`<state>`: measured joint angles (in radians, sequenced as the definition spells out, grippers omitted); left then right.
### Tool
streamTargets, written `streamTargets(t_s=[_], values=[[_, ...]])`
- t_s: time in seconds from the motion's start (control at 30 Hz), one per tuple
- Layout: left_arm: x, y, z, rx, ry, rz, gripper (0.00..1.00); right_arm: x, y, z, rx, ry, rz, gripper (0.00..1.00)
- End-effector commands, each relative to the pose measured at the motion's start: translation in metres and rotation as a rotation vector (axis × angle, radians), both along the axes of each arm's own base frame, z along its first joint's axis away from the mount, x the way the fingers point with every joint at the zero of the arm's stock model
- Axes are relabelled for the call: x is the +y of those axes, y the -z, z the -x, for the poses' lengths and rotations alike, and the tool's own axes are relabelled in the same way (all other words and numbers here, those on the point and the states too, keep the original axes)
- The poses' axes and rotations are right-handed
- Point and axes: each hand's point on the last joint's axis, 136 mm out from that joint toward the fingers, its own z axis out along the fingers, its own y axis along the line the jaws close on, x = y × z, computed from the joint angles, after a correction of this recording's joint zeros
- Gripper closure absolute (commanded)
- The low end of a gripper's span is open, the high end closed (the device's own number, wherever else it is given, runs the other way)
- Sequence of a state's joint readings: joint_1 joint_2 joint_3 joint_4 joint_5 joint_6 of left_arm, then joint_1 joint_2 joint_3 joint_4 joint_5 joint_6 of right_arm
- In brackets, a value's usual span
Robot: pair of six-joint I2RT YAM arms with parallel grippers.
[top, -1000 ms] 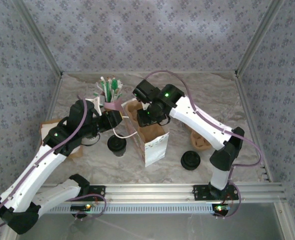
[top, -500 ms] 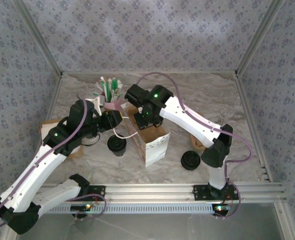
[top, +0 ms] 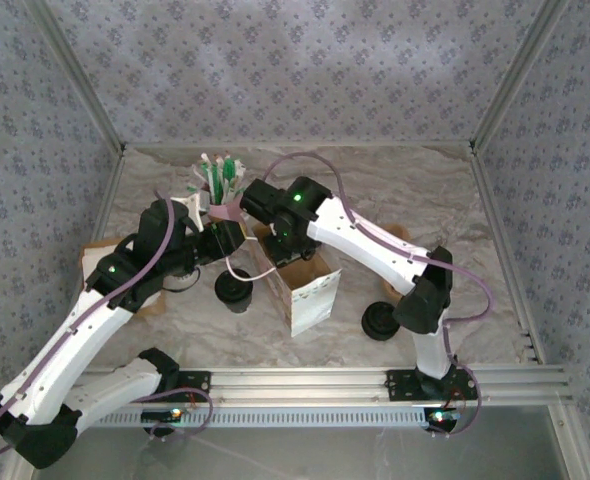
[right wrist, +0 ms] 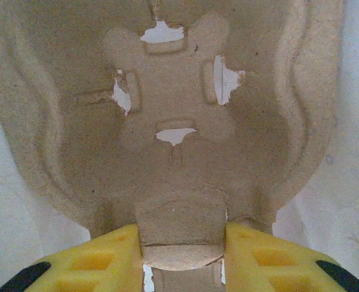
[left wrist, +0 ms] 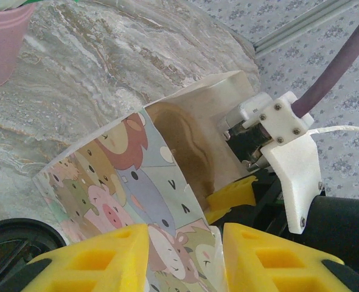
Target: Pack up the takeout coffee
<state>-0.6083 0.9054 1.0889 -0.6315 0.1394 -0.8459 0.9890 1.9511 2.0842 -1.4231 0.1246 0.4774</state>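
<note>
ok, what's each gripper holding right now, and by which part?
Right gripper: pulp cup carrier, pinched by its near-edge tab. Left gripper straddles the rim of the paper bag; clamped or not, cannot tell.

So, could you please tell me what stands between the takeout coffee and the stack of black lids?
The open paper bag stands upright between them, as the top external view shows.

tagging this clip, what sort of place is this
Probably a robot test cell staged as a takeout coffee counter: patterned walls in an aluminium frame, a marble-look tabletop, plus a paper bag and pulp cup carrier.
</note>
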Motion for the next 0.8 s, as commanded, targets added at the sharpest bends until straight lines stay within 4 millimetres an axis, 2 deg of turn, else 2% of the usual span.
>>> streamTargets(t_s=[0.0,0.3,0.77], values=[[0.0,-0.005,0.0,-0.022,0.005,0.015,0.63,-0.002,0.006,0.003,0.014,-0.008,0.035,0.62],[0.0,-0.005,-0.001,-0.023,0.005,0.013,0.63,-0.002,0.024,0.009,0.055,-0.011,0.042,0.63],[-0.001,-0.006,-0.001,-0.024,0.007,0.01,0.63,-0.001,0.042,0.011,0.082,-0.014,0.049,0.63]])
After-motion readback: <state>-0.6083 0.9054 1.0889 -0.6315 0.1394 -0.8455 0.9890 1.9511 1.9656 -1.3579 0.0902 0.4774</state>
